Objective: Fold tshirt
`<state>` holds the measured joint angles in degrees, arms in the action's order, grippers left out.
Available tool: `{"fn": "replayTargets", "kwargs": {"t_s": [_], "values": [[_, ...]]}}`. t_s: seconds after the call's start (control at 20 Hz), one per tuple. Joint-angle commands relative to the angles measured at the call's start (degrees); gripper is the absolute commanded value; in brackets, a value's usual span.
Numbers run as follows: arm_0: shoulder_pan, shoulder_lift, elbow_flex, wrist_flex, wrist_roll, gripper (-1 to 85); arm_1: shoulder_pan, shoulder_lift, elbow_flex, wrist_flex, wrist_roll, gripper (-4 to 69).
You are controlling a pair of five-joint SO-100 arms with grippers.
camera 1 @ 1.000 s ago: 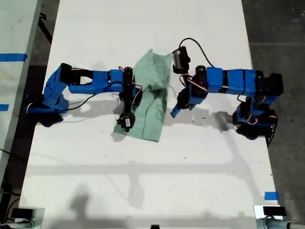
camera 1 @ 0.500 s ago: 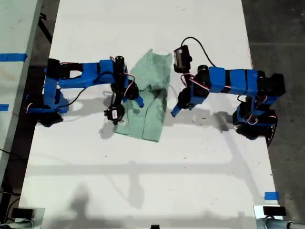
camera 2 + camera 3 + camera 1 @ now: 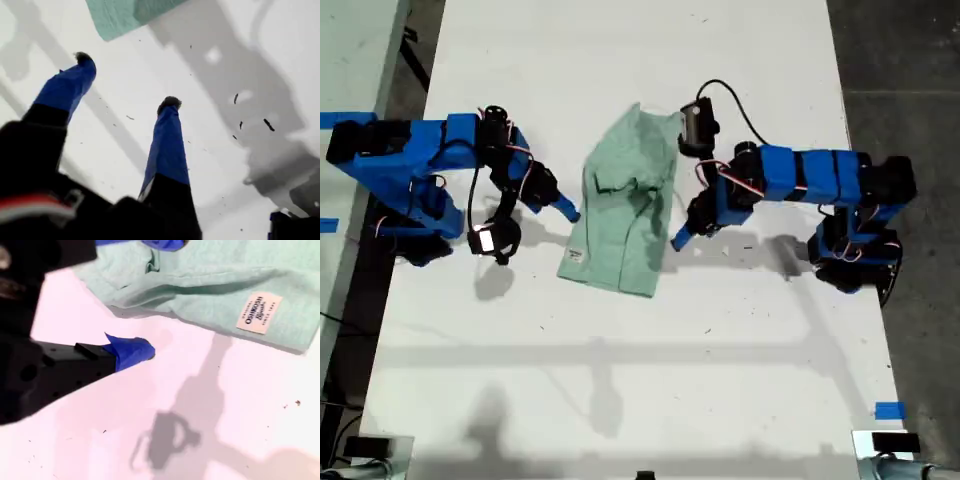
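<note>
Exterior view: a white worktop (image 3: 620, 380) fills most of the picture, with a scrap of blue tape (image 3: 888, 410) near its lower corner on the exterior view's right. Dark floor (image 3: 910, 60) lies beyond that edge. Farther up, two blue arms reach in from either side and the tshirt (image 3: 620, 220) lies flat on the worktop between them, about mid-width. It is folded into a long narrow shape with a rumpled ridge across its upper half and a small white label (image 3: 575, 256) at its lower corner on the exterior view's left. My first gripper (image 3: 678, 240), on the arm from the exterior view's right, hangs just beside the tshirt's edge. In the first wrist view its fingers (image 3: 167, 145) are spread over bare worktop with nothing between them. My second gripper (image 3: 565, 210), on the arm from the exterior view's left, sits near the tshirt's other edge, apart from the cloth. The second wrist view shows its fingers (image 3: 131, 351) parted and empty, with the label (image 3: 259, 313) close by. A black cable (image 3: 730, 95) loops above the first arm.
</note>
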<state>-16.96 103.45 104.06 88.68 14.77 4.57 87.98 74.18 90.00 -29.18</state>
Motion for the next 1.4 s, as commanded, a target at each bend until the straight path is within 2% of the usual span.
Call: {"fn": "replayTargets", "kwargs": {"t_s": [0.0,0.1,0.3,0.5,0.85,1.0,1.1,1.15,1.2,1.25,1.3,1.35], "values": [[3.3,4.1,1.1,-4.9,-3.3,29.6,-2.2,-5.5,-10.8,0.6,2.5,33.7],[4.3,5.4,5.7,-12.0,-5.2,29.2,-3.4,-11.3,-16.0,-0.2,5.0,33.8],[2.7,4.7,19.9,-25.7,-7.3,29.4,-5.9,-19.2,-18.0,-6.1,11.4,33.6],[3.4,-3.3,22.2,-29.7,-8.3,30.1,-7.8,-25.1,-18.2,-10.7,16.0,33.4],[6.6,-10.3,19.2,-30.1,-7.1,30.1,-7.1,-35.2,-24.1,-14.8,17.7,32.6],[7.7,-19.0,14.6,-29.6,-4.6,29.0,-6.6,-37.9,-24.7,-15.3,17.8,29.4],[9.1,-27.6,7.6,-26.6,-1.4,27.9,-6.4,-39.6,-25.1,-15.3,17.5,26.3],[9.8,-31.7,3.1,-22.9,-0.8,28.0,-6.4,-40.3,-25.3,-15.3,17.4,24.5],[9.9,-34.1,-0.3,-20.6,0.4,27.2,-6.5,-40.8,-25.5,-15.3,17.5,19.9],[9.8,-34.9,-1.6,-20.3,1.1,18.1,-6.7,-41.0,-25.6,-15.6,17.5,13.9],[10.1,-35.2,-2.9,-19.4,-0.3,4.4,-6.7,-41.0,-25.6,-16.1,17.5,9.0],[10.7,-35.1,-3.7,-19.4,-1.1,1.9,-6.7,-41.0,-25.8,-16.3,17.1,6.2]]}}
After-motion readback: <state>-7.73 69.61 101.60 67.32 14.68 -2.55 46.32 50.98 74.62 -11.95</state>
